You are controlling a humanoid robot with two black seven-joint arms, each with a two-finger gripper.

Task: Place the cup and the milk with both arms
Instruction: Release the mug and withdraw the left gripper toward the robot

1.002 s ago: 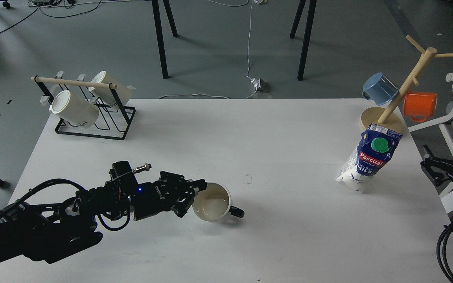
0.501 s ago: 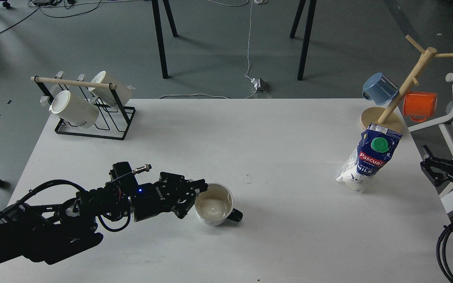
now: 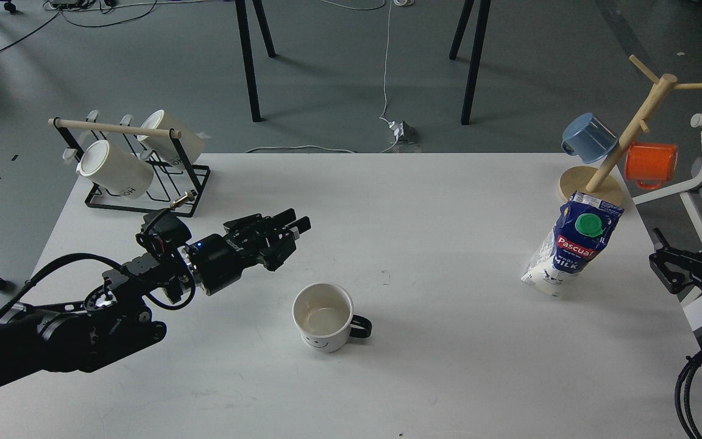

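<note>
The cup, a white mug with a black handle and a small smiley face, stands upright and alone on the white table, a little left of the middle, handle to the right. My left gripper is open and empty, up and to the left of the cup, apart from it. The milk, a blue and white Pascual carton with a green cap, stands upright at the right side of the table. My right gripper is open at the table's right edge, to the right of the carton and apart from it.
A black wire rack with two cream mugs stands at the back left. A wooden mug tree with a blue cup and an orange cup stands at the back right, just behind the carton.
My left gripper has let go of the cup's rim and moved up and back to the left. The cup went from tilted to upright on the table.
</note>
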